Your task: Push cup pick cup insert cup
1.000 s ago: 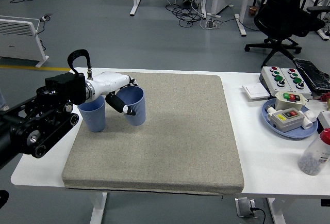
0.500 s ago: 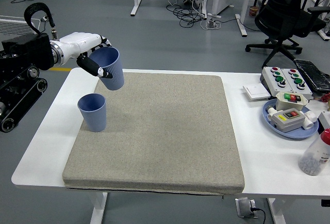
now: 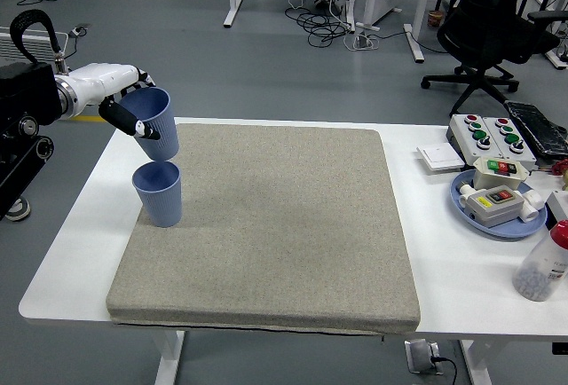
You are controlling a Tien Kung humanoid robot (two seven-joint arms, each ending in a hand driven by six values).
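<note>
A blue cup [image 3: 159,193] stands upright on the grey mat [image 3: 275,225] near its left edge. Directly above it my left hand [image 3: 124,110] is shut on a second blue cup [image 3: 154,123], held in the air and tilted slightly, its bottom close over the standing cup's rim. The white hand and black arm come in from the left edge. My right arm is out of view.
At the right of the white table [image 3: 89,225] sit a blue plate [image 3: 497,221] with switch boxes, a button box [image 3: 486,134], a white square box [image 3: 441,156] and a plastic bottle [image 3: 543,263]. An office chair [image 3: 497,21] stands on the floor behind.
My left hand lifted the second cup off the mat, swung it up and left, then brought it down over the standing cup. The standing cup stayed in place.
</note>
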